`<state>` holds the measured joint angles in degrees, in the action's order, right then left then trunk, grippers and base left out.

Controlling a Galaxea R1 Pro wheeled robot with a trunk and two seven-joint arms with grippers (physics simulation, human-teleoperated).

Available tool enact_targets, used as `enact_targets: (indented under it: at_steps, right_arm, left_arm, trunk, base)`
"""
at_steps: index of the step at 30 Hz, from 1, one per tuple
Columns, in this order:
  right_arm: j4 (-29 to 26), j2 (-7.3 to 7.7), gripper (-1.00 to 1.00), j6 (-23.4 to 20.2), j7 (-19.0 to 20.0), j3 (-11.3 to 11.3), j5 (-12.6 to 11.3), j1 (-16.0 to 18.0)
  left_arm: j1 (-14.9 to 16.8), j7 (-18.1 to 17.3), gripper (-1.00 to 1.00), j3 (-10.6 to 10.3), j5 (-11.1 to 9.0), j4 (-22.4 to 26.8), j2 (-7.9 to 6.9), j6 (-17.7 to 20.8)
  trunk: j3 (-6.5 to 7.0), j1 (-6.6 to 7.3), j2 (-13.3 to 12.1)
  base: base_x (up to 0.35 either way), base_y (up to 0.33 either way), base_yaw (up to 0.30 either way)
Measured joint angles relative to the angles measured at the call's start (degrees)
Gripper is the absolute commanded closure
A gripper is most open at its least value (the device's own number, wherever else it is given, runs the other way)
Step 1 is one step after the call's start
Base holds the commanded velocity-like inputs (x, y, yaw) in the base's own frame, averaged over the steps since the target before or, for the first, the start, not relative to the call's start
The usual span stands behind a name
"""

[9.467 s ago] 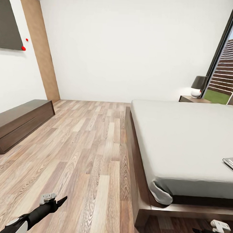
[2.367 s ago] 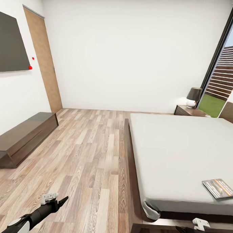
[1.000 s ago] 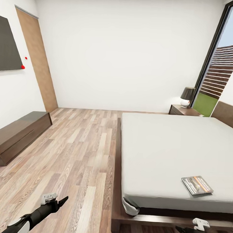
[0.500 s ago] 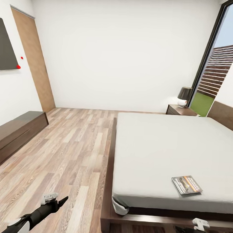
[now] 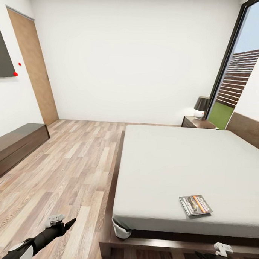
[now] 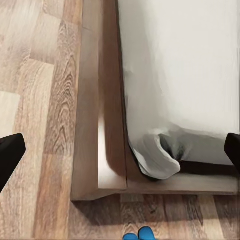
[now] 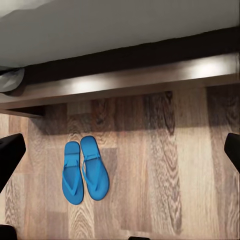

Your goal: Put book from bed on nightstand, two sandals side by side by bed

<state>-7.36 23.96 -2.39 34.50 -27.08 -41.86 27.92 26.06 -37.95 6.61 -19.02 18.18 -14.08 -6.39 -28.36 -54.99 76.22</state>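
The book (image 5: 195, 205) lies flat on the bed (image 5: 188, 162) close to its near long edge, ahead of the right end effector (image 5: 208, 257) and below it, and well apart from the nightstand (image 5: 197, 122) with its lamp (image 5: 201, 107) at the far corner near the window (image 5: 237, 74). The two sandals (image 7: 84, 169) already lie side by side, touching, on the floor (image 5: 67, 168) just beside the bed frame, below and in front of the right end effector. The risk, I think, is in the book: it is thin and flat on a soft mattress, so the fingers can slide over it or push it away. Also the base stands near the sandals, and a careless drive to the nightstand may knock them apart. Both arms are held forward, higher than the mattress. The left end effector (image 5: 67, 224) points toward the bed corner, its fingertips look wide apart in the left wrist view and it holds nothing. In the right wrist view the fingers of the right end effector also stand wide apart, and it holds nothing
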Motion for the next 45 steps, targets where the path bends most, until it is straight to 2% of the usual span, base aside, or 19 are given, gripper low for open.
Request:
enact_targets:
  at_steps: [45]
  right_arm:
    - [-0.06,0.00,-1.00,0.00,0.00,0.00,0.00,0.00]
  left_arm:
    - [0.00,0.00,-1.00,0.00,0.00,-0.03,0.38,0.03]
  trunk:
    - [0.00,0.00,0.00]
  base:
    - [0.000,-0.270,0.000]
